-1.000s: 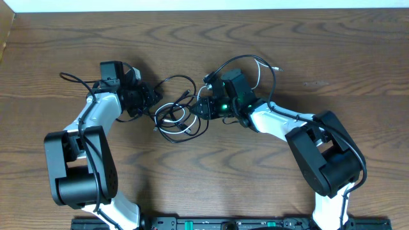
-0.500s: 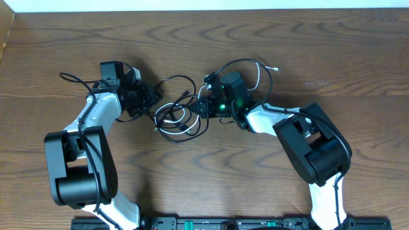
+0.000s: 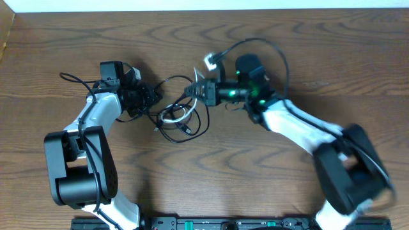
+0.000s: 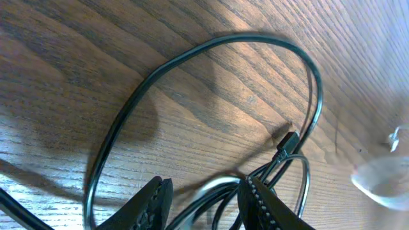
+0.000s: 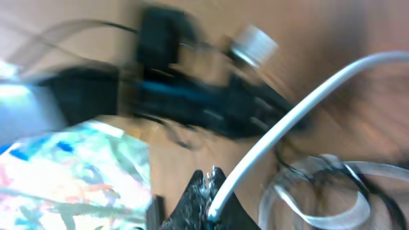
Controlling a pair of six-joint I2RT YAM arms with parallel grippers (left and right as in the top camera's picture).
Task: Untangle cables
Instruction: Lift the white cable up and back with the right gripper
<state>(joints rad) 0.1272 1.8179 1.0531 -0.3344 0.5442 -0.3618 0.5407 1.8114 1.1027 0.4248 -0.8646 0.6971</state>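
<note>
Two grippers engaged. Right gripper (image 5: pixel 211 180) clenched on white cable (image 5: pixel 287 108); left gripper (image 4: pixel 206 191) straddling black cables (image 4: pixel 192 54), grip unclear. Draw white cable quickly up and away, left jaws astride tangle (image 3: pixel 179 120).

Brown wood-grain table (image 3: pixel 332 57), grain running nine o'clock to three. Just to nine o'clock of centre sits the heap: the cables (image 3: pixel 185 128), black strands crossing over one another on the wood. The white cable (image 3: pixel 166 117) is coiled in the heap's middle. From the left wrist, close in now: a black loop (image 4: pixel 211 42) curves across the grain, throwing a soft shadow, with a small black plug (image 4: pixel 285 144) at its four o'clock.
</note>
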